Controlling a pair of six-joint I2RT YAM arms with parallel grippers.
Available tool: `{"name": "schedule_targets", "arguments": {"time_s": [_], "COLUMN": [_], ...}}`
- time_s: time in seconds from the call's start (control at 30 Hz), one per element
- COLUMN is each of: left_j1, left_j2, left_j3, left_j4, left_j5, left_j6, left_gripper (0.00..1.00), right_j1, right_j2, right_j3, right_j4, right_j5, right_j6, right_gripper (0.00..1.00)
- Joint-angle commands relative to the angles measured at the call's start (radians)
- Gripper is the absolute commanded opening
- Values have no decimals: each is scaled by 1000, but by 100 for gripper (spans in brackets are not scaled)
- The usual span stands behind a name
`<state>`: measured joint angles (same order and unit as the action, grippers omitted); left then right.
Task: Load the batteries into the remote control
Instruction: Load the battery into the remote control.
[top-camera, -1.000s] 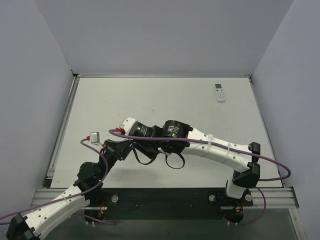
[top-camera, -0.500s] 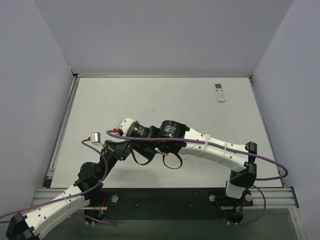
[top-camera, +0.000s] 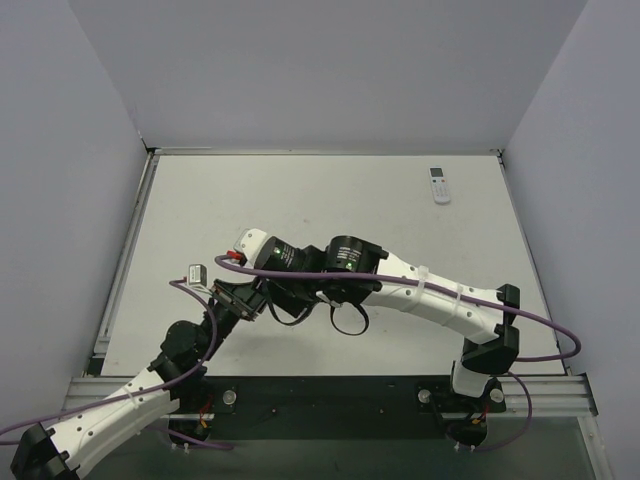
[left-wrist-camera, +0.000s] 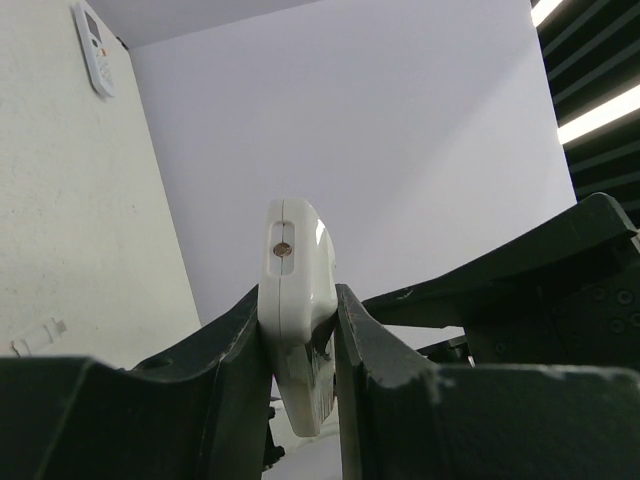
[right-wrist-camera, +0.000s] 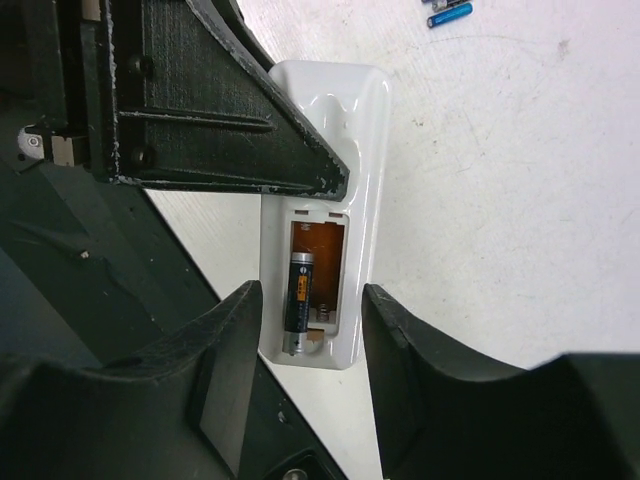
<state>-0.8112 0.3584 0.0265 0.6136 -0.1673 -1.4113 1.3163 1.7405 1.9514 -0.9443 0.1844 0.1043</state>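
My left gripper is shut on the white remote control, holding it edge-on above the table. In the right wrist view the remote control shows its back with the battery bay open. One dark battery with an orange mark lies in the bay's left slot; the slot beside it shows a bare spring. My right gripper hovers open over that end with nothing between its fingers. A blue battery lies on the table beyond. In the top view both grippers meet near the table's front middle, and the remote is hidden there.
A second white remote lies at the back right of the table, also seen far off in the left wrist view. A small white piece lies on the table. Purple cables loop beside the arms. Walls close in three sides.
My right gripper's jaws have widened. The left wrist has shifted slightly right, and the right forearm swayed a little and came back.
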Motion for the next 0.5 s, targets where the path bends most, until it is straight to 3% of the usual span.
{"name": "schedule_targets", "arguments": {"time_s": [0.0,0.1,0.3,0.47], "left_j1": [-5,-6,-5,-5], "left_j2": [24,31,33,39], "left_j3": [-172,-172,-172,-169], "left_j4": [38,49,52,64], "left_j5": [20,25,41,72], "left_j6": [-48,-57,-80,-97], "left_gripper": [0,0,0,0], "right_j1": [-3,-20,-97,-156], "right_j2": [-81,-140,-318,-409], "right_j3": [14,-29,-244,-423], "right_j4": [25,71,176,251], "right_j5": [26,-35,-267,-460], "right_j6": [-66,-97,-205,-322], "right_gripper": [41,40,28,27]}}
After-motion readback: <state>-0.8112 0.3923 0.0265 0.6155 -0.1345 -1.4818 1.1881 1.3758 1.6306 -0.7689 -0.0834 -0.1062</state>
